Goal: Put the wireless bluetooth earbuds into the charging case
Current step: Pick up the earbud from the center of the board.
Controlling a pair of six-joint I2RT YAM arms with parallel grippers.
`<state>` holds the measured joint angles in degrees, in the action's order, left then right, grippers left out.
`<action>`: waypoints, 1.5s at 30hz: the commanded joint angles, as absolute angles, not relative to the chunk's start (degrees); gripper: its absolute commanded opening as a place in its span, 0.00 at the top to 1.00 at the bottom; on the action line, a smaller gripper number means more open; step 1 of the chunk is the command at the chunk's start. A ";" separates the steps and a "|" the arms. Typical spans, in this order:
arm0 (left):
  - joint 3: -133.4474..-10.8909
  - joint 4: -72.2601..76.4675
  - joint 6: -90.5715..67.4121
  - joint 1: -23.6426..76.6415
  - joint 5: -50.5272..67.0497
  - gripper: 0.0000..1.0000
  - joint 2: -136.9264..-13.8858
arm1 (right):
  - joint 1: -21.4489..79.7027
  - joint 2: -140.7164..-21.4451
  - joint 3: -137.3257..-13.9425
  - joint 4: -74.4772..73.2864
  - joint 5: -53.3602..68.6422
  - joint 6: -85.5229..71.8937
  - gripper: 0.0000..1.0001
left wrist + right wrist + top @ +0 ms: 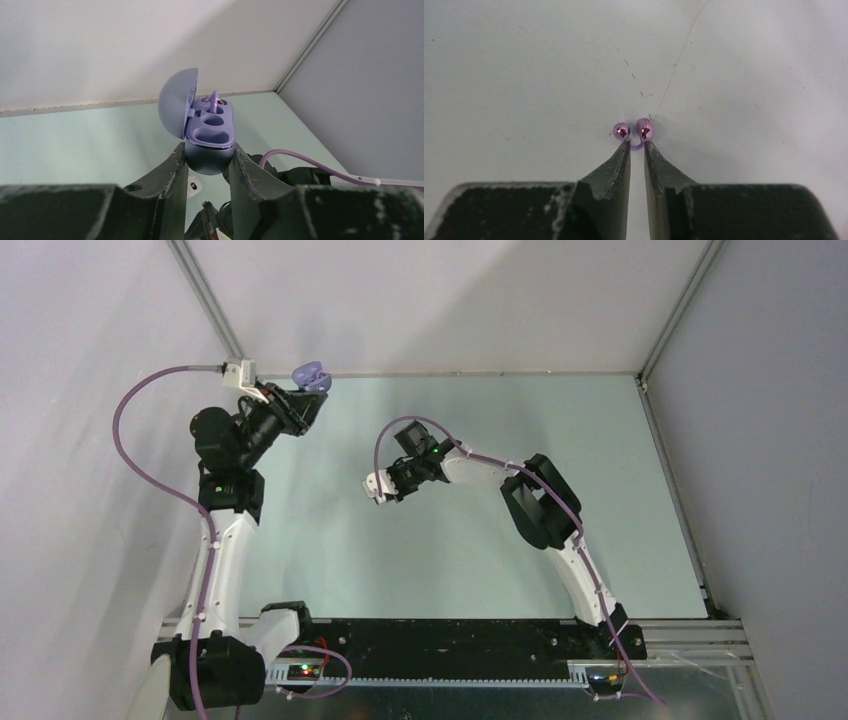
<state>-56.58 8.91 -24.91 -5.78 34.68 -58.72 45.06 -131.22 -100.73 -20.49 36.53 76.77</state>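
My left gripper [209, 150] is raised near the back wall and shut on the base of the purple charging case [212, 131]. The case's lid [177, 102] stands open, and one purple earbud [215, 99] sits in the far slot; the near slot is empty. In the top view the case [311, 374] sits above the left gripper [303, 395]. My right gripper [636, 146] points down at the table. Its jaws stand a narrow gap apart, either side of the thin bridge of a purple earbud [644, 130] with two shiny balls, which lies on the table.
A small white part of my right gripper, with a dark mark [194, 185], shows over the pale green table [560, 420] below the case. White walls and a metal frame post [680, 310] close in the back and sides. The right arm's purple cable [310, 161] runs near the case.
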 commanded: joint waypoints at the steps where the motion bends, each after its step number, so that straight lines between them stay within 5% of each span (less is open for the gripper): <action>1: -57.16 9.49 -23.16 -6.27 34.43 1.00 -57.21 | 45.32 -132.83 -104.96 -25.65 38.25 83.67 0.81; 15: -56.51 9.93 -23.20 -6.33 34.39 1.00 -56.97 | 47.85 -137.05 -112.18 -35.00 36.41 85.36 0.89; 28: -55.97 10.30 -23.82 -6.31 34.25 1.00 -56.34 | 48.89 -137.80 -122.85 -37.38 37.96 52.31 0.86; 37: -55.49 10.53 -24.01 -6.33 33.98 1.00 -56.08 | 47.63 -127.74 -104.69 -36.61 38.33 76.62 0.84; 45: -55.94 9.76 -23.66 -6.31 34.10 1.00 -56.11 | 47.54 -129.06 -104.31 -32.37 35.75 80.86 0.80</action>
<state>-55.92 8.43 -24.40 -5.80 34.65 -57.58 47.31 -130.72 -103.70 -36.16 36.27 76.60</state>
